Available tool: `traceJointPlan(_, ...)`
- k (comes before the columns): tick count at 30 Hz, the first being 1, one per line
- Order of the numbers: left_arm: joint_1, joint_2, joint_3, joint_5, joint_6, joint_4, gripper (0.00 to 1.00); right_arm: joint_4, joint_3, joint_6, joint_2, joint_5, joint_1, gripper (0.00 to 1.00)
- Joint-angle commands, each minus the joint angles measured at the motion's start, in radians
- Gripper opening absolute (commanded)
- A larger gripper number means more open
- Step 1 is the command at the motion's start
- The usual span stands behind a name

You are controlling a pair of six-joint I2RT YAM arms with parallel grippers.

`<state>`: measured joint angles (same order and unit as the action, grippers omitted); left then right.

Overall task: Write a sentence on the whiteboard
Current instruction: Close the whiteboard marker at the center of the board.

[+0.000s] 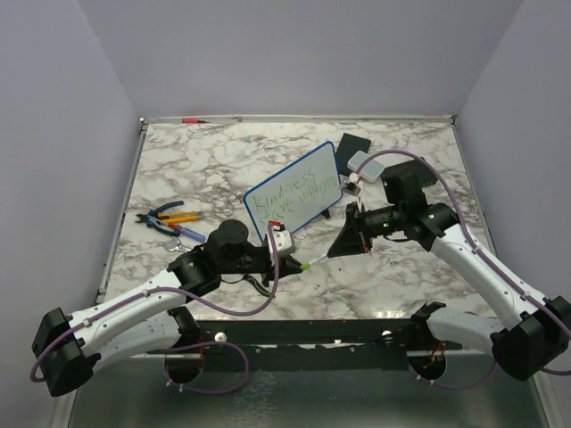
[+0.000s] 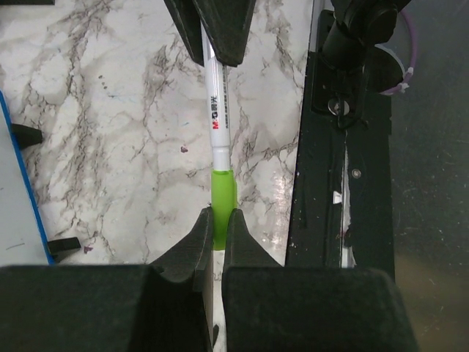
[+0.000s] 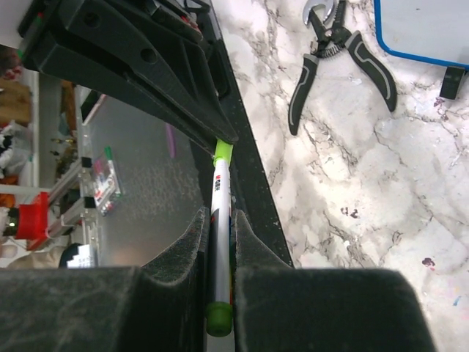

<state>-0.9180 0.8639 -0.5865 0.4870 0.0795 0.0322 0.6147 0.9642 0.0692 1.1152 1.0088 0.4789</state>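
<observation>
Green-capped marker [image 2: 218, 139] is gripped from both ends: left gripper [image 2: 220, 221] clamps the cap, right gripper [image 3: 220, 220] the barrel. Behind them the whiteboard [image 1: 294, 192] bearing the sentence [image 1: 291, 198] stands mid-desk [image 1: 196, 160], toward the far edge.

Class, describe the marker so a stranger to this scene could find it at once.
On the marble table, look just in front of the blue-framed whiteboard. The marker is the thin white pen with a green cap, each end clamped in black jaws. Nothing else there is held: the pliers lie loose to the left.
</observation>
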Motion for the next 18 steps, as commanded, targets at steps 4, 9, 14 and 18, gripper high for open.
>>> traceJointPlan(4, 0.050, 0.030, -0.072, 0.019, -0.066, -0.044, 0.00, -0.051, -0.026, 0.055, 0.014, -0.170, 0.125, 0.01)
traceJointPlan(9, 0.069, 0.031, -0.070, 0.021, -0.088, -0.063, 0.00, -0.204, -0.090, 0.145, -0.014, -0.181, 0.178, 0.01)
traceJointPlan(14, 0.080, -0.008, -0.049, 0.001, -0.112, -0.098, 0.00, -0.281, -0.126, 0.195, -0.005, -0.184, 0.225, 0.01)
traceJointPlan(18, 0.082, -0.035, -0.037, -0.003, -0.122, -0.125, 0.00, -0.329, -0.147, 0.221, 0.018, -0.176, 0.266, 0.01)
